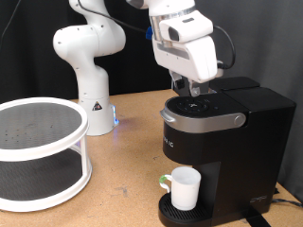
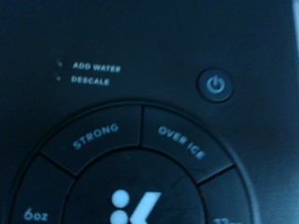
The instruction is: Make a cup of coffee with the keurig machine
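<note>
The black keurig machine (image 1: 223, 142) stands at the exterior view's right with its lid down. The white cup (image 1: 184, 188) with a green-tinged handle sits on the drip tray under the spout. My gripper (image 1: 195, 93) hangs straight over the machine's lid, its fingertips right at the top button panel. The wrist view shows only that panel (image 2: 140, 168) very close: a power button (image 2: 216, 86), "STRONG", "OVER ICE", "6oz" and the central K button (image 2: 131, 207), plus "ADD WATER" and "DESCALE" labels. No fingers show in the wrist view.
A white round two-tier rack (image 1: 38, 151) stands at the exterior view's left on the wooden table. The robot's white base (image 1: 93, 76) is behind it, with a small blue light at its foot.
</note>
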Robot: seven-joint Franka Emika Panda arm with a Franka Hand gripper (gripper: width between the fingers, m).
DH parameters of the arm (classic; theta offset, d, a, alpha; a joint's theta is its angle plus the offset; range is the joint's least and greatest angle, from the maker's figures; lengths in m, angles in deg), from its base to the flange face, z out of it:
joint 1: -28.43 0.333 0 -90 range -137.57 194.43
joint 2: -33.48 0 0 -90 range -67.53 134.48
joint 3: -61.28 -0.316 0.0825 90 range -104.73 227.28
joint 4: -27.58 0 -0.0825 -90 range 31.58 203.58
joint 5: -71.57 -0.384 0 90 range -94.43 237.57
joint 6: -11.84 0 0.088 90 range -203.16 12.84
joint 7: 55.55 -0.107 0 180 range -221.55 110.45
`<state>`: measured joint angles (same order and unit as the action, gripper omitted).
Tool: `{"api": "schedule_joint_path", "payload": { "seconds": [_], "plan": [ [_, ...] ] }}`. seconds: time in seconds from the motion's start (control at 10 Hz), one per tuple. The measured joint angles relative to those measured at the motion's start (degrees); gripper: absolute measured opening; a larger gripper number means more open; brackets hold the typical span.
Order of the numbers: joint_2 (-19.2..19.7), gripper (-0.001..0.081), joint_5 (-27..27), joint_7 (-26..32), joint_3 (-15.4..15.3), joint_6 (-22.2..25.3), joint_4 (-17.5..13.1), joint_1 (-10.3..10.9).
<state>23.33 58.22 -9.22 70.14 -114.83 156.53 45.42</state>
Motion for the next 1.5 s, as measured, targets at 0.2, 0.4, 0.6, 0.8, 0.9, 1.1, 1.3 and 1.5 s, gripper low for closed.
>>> {"api": "schedule_joint_path", "payload": {
  "seconds": [0.2,0.4,0.6,0.8,0.9,1.1,1.3,1.5],
  "plan": [
    [0.09,0.0397,0.00,0.00,-0.16,-1.78,1.39,0.03],
    [0.62,0.0214,0.00,-0.03,-0.62,-3.29,1.71,0.04],
    [1.45,0.0018,0.00,-0.17,-0.98,-4.72,1.70,0.10],
    [1.89,0.0005,0.00,-0.23,-1.35,-5.25,1.69,0.10],
    [2.21,0.0005,0.00,-0.23,-1.49,-5.60,1.69,0.10],
    [2.83,0.0001,0.00,-0.37,-1.73,-6.11,1.47,0.10],
    [2.95,0.0000,-0.02,-0.45,-1.82,-6.03,1.37,0.10],
    [3.15,0.0000,-0.07,-0.45,-1.82,-5.11,1.02,0.08]
  ]
}}
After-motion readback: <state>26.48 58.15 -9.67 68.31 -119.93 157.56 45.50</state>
